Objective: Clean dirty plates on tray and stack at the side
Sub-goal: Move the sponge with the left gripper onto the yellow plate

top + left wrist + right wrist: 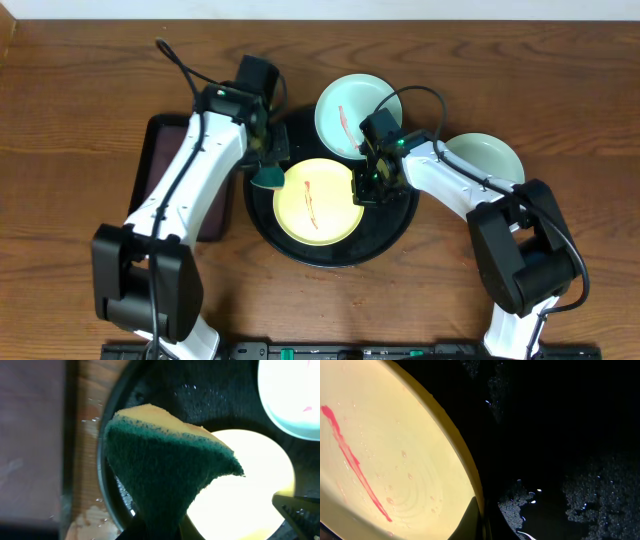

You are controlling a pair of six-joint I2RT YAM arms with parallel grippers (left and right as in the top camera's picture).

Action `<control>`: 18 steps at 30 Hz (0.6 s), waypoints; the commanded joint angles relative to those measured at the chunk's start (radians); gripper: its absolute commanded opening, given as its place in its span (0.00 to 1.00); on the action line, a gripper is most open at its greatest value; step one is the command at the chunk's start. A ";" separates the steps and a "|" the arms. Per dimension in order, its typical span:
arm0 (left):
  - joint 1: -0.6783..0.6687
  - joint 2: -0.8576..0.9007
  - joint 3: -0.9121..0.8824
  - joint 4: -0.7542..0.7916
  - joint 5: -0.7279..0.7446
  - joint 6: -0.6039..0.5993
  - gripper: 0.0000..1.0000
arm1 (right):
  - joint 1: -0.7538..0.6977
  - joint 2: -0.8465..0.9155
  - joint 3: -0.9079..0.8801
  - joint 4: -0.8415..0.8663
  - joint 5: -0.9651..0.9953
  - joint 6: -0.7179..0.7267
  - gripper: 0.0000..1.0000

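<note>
The wooden table (80, 90) carries the large round black tray (392, 230) at its middle, its glossy floor speckled with wet droplets (530, 502). A smaller dark brown rectangular tray (158, 140) lies just beside it to the left, under my left arm, and I cannot see whether it holds anything. In the black tray lies the pale yellow plate (315, 205), crossed by a thin red smear (355, 465). A pale turquoise plate (352, 122) with a red streak of its own sits at the tray's far rim, partly over it. The second turquoise plate (490, 160) rests on the table to the right, outside the tray. My left gripper (266, 165) is clenched on a green-and-yellow sponge (268, 181), held over the tray's left edge beside the yellow plate. My right gripper (368, 188) is at that plate's right rim; whether it is clamped there I cannot tell.
</note>
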 commanded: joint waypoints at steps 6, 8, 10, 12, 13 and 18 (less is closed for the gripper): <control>-0.043 0.021 -0.097 0.105 0.055 -0.083 0.08 | -0.005 0.009 -0.001 0.004 0.006 0.000 0.01; -0.058 0.021 -0.125 0.147 0.055 -0.115 0.07 | -0.006 0.009 -0.001 0.008 -0.004 0.000 0.01; -0.077 0.021 -0.156 0.192 0.054 -0.155 0.07 | -0.006 0.009 -0.001 0.010 -0.004 0.000 0.01; -0.097 0.021 -0.188 0.231 0.047 -0.198 0.07 | -0.006 0.009 -0.001 0.009 -0.004 0.000 0.01; -0.106 0.021 -0.204 0.249 0.027 -0.230 0.08 | -0.006 0.009 -0.001 0.008 -0.004 0.000 0.01; -0.154 0.021 -0.277 0.349 -0.106 -0.338 0.08 | -0.006 0.009 -0.001 0.008 -0.004 0.000 0.01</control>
